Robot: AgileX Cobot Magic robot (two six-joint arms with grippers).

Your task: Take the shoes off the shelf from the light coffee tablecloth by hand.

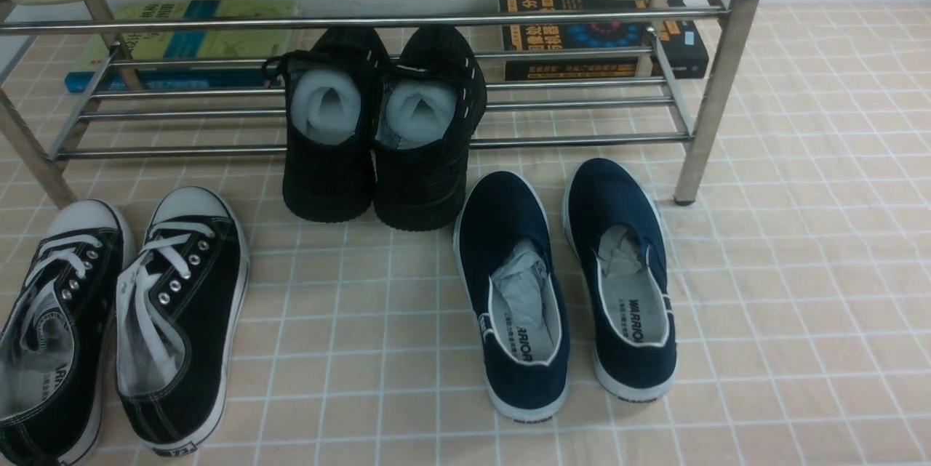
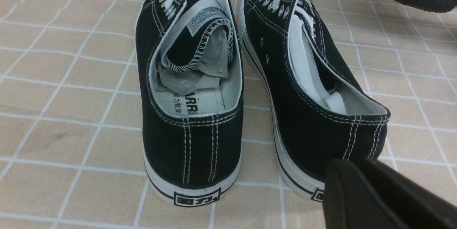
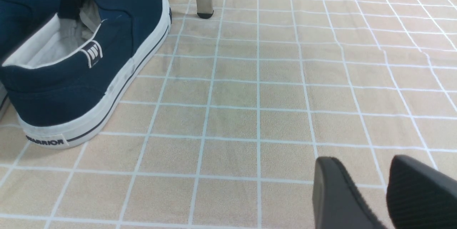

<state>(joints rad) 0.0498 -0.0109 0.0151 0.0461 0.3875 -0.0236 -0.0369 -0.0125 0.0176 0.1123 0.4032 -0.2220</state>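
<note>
left wrist view looks along the shoes from behind their heels: two black canvas sneakers side by side on the light coffee tablecloth, toes pointing to twelve o'clock, soles flat, a narrow gap between them. in the front view the pair lies at about eight o'clock of the picture, off the shelf and in front of its left leg. black mesh shoes sit with their toes on the lower tier, and navy slip-ons lie on the cloth at about five o'clock from them.

these sneakers look light and soft-sided. canvas uppers should fold under a pinch, and the paper stuffing in the one at nine o'clock gives some body. rubber soles and toe caps are the stiff parts and probably grip the cloth a little, so dragging could wrinkle it. the heel collar, with its stitched double seam, seems the best place to take hold: firm edge, open cavity for one finger inside. laces hang loose and would snag or slip.

left claw shows as two dark fingers close together at five o'clock of its wrist view, low and just behind the heel of the three o'clock shoe; it holds nothing visible. right claw hovers low over bare cloth with its two fingers a little apart, empty, the slip-on heel well off at ten o'clock.
</note>
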